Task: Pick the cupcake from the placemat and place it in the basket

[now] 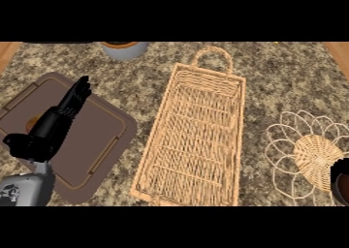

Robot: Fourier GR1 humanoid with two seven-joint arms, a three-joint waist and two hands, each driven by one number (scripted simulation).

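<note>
At placemat (99, 145), cupcake (34, 120) mostly under right hand

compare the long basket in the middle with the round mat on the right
The basket is long and rectangular; the mat is round. The basket has a loop handle at its far end; the mat has a ring of thin wire loops around its woven centre. The basket has raised sides; the mat looks flat. Both are pale tan wickerwork lying on the speckled counter.

A black robot hand (43, 139) with slim, tapering fingers joins a rounded grey forearm (23, 190) bearing dark markings.
</note>
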